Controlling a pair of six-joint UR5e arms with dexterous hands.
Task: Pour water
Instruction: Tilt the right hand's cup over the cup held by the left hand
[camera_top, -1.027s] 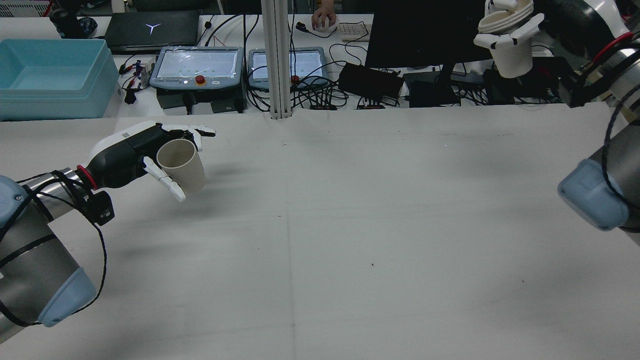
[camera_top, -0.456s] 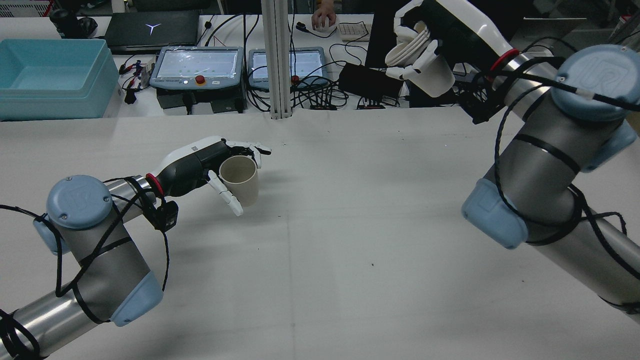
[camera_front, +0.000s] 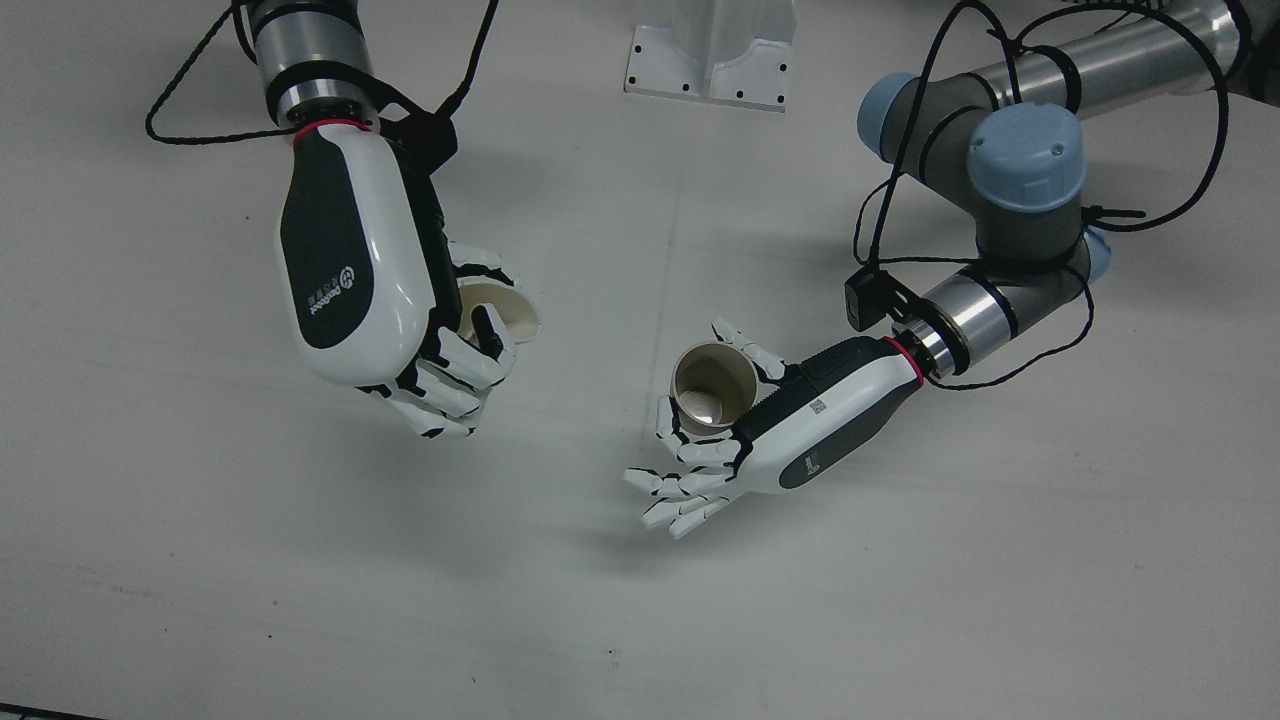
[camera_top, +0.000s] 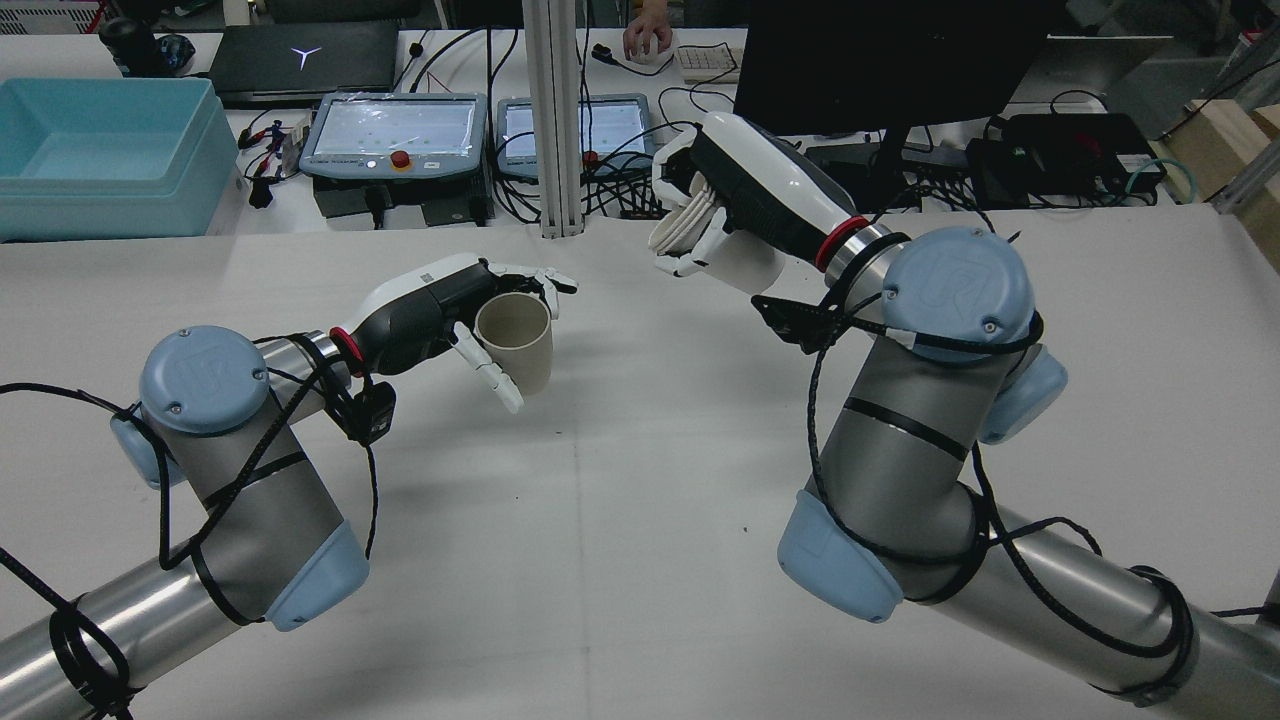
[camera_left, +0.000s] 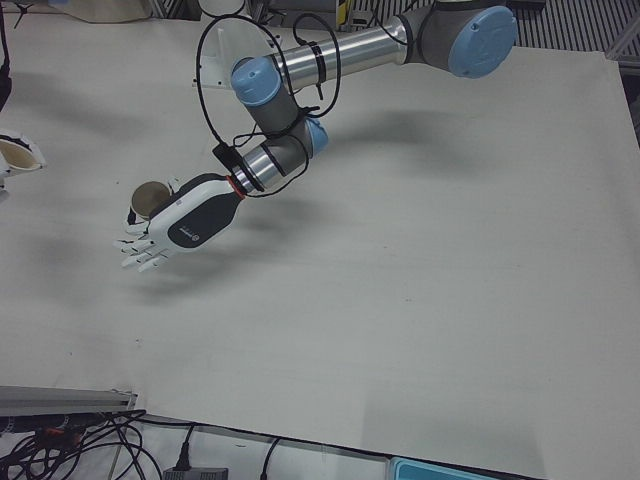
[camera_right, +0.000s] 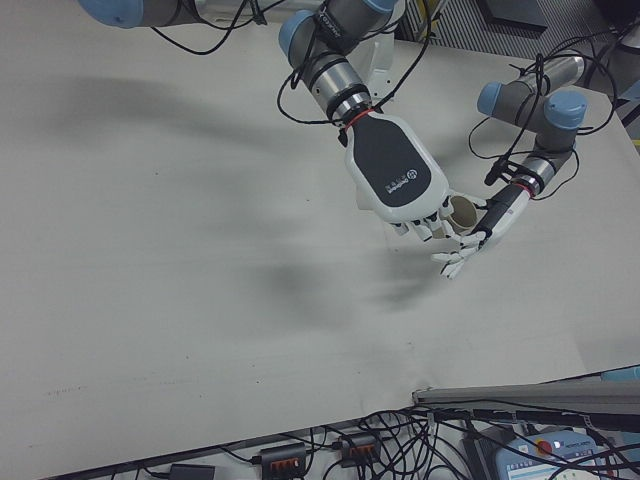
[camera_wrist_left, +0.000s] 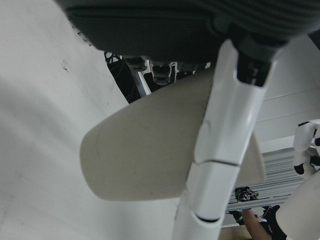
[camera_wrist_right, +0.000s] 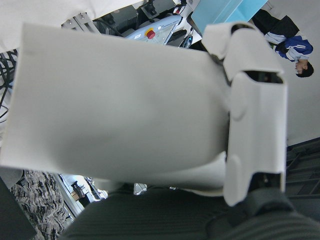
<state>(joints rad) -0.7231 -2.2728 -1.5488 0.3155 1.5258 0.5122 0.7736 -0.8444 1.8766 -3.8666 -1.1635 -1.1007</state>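
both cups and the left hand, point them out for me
left hand's cup (camera_front: 712, 385), front view, inside of its open mouth
right hand's cup (camera_front: 512, 312), front view, visible rim
left hand (camera_top: 425, 310), rear view, back of the hand

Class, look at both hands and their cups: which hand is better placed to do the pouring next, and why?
Probably the right hand: it holds its white cup raised and already tilted toward the left. The left hand holds the beige cup upright and well above the table, mouth open, suited to receive.

beige cup (camera_top: 514, 341), white cup (camera_front: 497, 310), teal bin (camera_top: 105, 150)
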